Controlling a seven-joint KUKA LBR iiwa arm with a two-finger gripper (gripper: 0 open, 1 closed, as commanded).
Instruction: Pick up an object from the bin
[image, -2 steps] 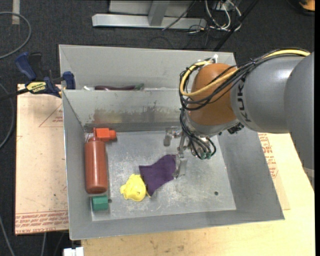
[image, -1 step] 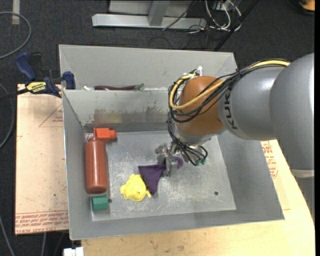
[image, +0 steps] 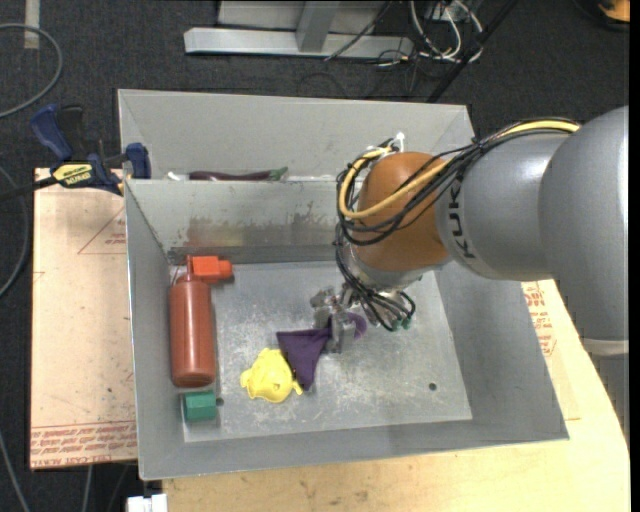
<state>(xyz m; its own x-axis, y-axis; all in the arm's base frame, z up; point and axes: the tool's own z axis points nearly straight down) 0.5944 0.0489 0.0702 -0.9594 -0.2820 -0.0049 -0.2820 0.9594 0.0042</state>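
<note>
Nearest thing: a dark purple piece (image: 303, 352), limp and cloth-like, roughly triangular with a pointed lower tip, lying flat near the middle of the bin floor.
Tool position: the gripper (image: 340, 318) sits low over the upper right corner of the purple piece, at or touching that corner; contact cannot be confirmed.
Tool state: cannot tell how far it stands open, as wrist hardware and cabling crowd it; no hold on anything is seen.
Wrist: a smooth, rounded orange cover (image: 400, 215) with yellow and black cables (image: 350, 195) looped across it, then the broad matte grey arm (image: 540, 200) entering from the right.
Yellow thing: a small lumpy bright yellow object (image: 268, 377), soft-looking, just left of the purple tip and touching or nearly touching it.
Bottle: a reddish-brown cylinder (image: 192, 335) lying lengthwise along the left wall, with a blocky orange cap (image: 211, 268) at its far end.
Green block: a small square green piece (image: 200, 407) in the near left corner, just below the bottle's base.
Bin: grey sheet metal (image: 400, 390), its floor dull, speckled and scratched, with sloping walls and a scuffed back wall.
Room: dark floor (image: 100, 50) beyond the bin, with loose cords lying on it.
</note>
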